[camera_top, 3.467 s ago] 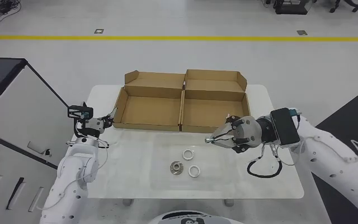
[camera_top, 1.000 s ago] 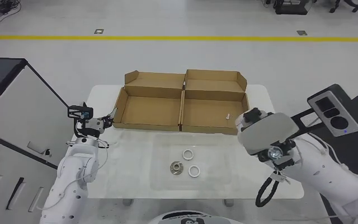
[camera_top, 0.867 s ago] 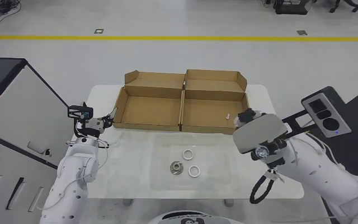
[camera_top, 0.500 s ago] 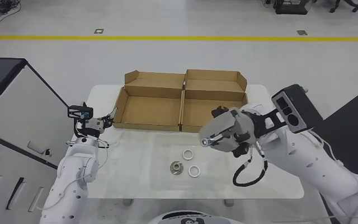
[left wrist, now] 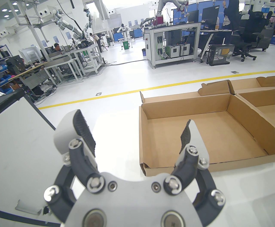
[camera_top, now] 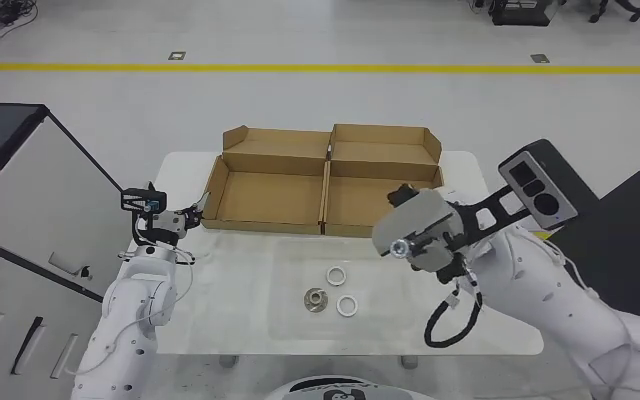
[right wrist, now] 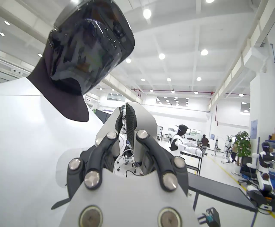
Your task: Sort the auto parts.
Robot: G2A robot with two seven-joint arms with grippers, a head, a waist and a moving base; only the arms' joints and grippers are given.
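Robotics lab: workbenches [left wrist: 60, 61], monitors [left wrist: 209, 15], other robots [right wrist: 182, 140], yellow floor line [camera_top: 300, 67].

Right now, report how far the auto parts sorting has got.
Done: nothing visible; left cardboard box empty, right cardboard box partly hidden by the right arm. In hand: a small shiny metal part; left gripper open, right gripper shut. Left: two white rings and a grey flanged part on the table.

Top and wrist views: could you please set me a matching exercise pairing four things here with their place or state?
Things:
1. left gripper
2. right gripper
3. grey metal part
4. left cardboard box

Places or states:
A. on the table beside the white rings
B. fingers shut
C. lid open, at the table's far edge
D. fingers open

Pairs: 1-D, 2-B, 3-A, 4-C.
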